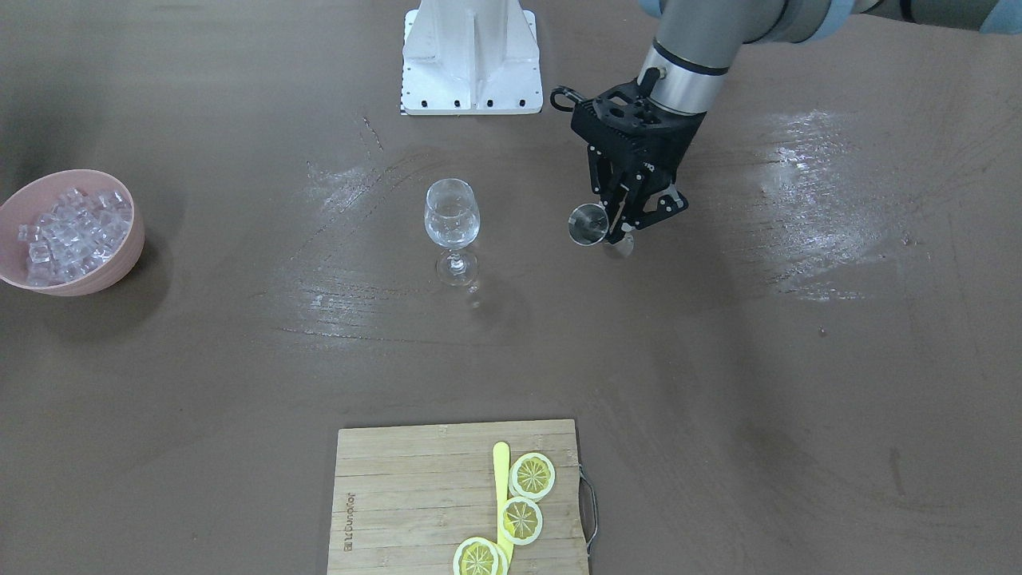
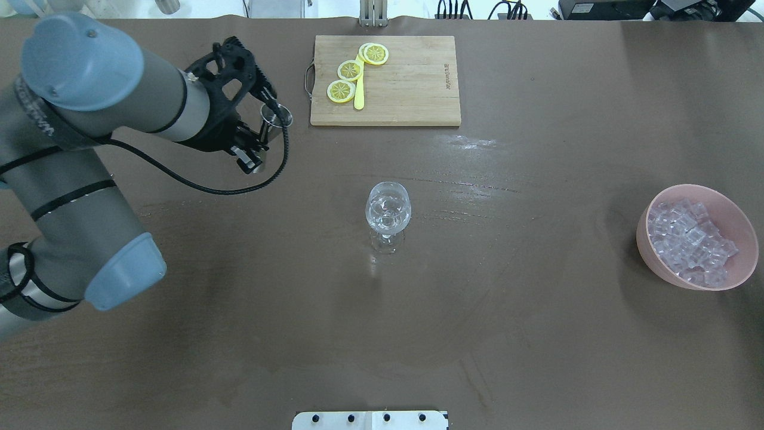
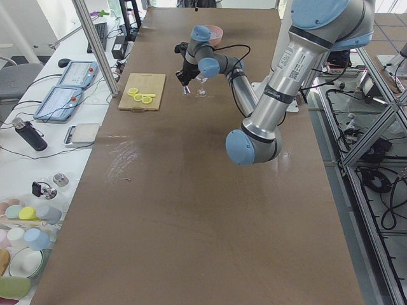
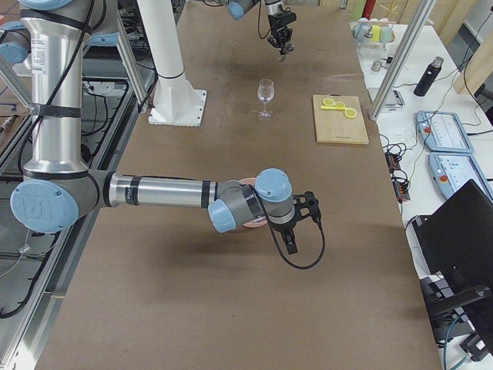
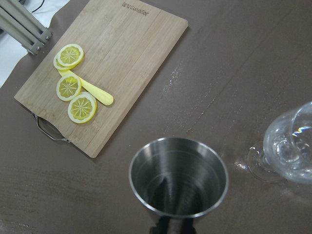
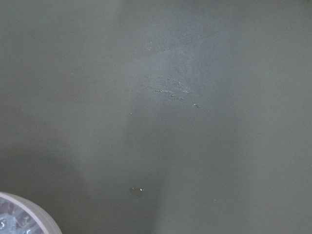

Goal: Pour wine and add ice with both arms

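My left gripper [image 1: 621, 228] is shut on the stem of a small steel jigger [image 1: 587, 224] and holds it above the table, apart from the wine glass and to its side. The jigger shows in the overhead view [image 2: 278, 116] and, mouth up, in the left wrist view [image 5: 179, 178]. The clear wine glass [image 1: 452, 222] stands upright mid-table [image 2: 388, 210]. The ice [image 1: 70, 225] fills a pink bowl [image 2: 743, 239] on the other side of the glass. My right gripper [image 4: 295, 231] hovers by that bowl, and I cannot tell whether it is open or shut.
A wooden cutting board [image 2: 412, 89] with lemon slices [image 2: 350, 70] and a yellow knife [image 2: 359, 95] lies at the table's edge. The white pedestal base [image 1: 471, 60] stands behind the glass. The bowl's rim [image 6: 34, 214] shows in the right wrist view.
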You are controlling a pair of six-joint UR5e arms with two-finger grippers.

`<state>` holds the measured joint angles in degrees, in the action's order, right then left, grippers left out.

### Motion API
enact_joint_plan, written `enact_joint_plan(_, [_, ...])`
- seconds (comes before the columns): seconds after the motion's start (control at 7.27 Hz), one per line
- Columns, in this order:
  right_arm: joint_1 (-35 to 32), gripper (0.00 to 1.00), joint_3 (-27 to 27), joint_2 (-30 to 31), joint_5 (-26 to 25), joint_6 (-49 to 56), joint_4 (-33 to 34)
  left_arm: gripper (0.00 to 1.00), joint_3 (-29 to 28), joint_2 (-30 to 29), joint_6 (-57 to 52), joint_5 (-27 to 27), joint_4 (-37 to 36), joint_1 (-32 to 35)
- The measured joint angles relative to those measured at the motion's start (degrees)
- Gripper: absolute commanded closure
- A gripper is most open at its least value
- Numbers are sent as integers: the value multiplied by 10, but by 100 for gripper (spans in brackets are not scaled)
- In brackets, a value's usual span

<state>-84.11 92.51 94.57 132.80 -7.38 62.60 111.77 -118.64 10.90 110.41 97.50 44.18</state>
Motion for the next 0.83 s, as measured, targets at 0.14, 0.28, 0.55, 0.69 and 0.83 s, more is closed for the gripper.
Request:
enact_joint_plan(0.14, [0, 0, 0, 0, 0, 0, 0, 100, 0, 31, 0, 26, 32, 22])
enact_joint_plan(0.28, [0, 0, 0, 0, 0, 0, 0, 100, -1, 60, 0, 38, 64, 36])
enact_joint_plan(0.55, [0, 0, 0, 1, 0, 1, 0, 100, -4, 114, 1, 47, 126, 57])
enact_joint_plan(0.69, [0, 0, -2, 2, 0, 1, -6, 100, -6, 136, 3, 56, 146, 72])
enact_joint_plan(0.83, [0, 0, -11, 2, -1, 1, -20, 100, -8, 155, 4, 73, 159, 93])
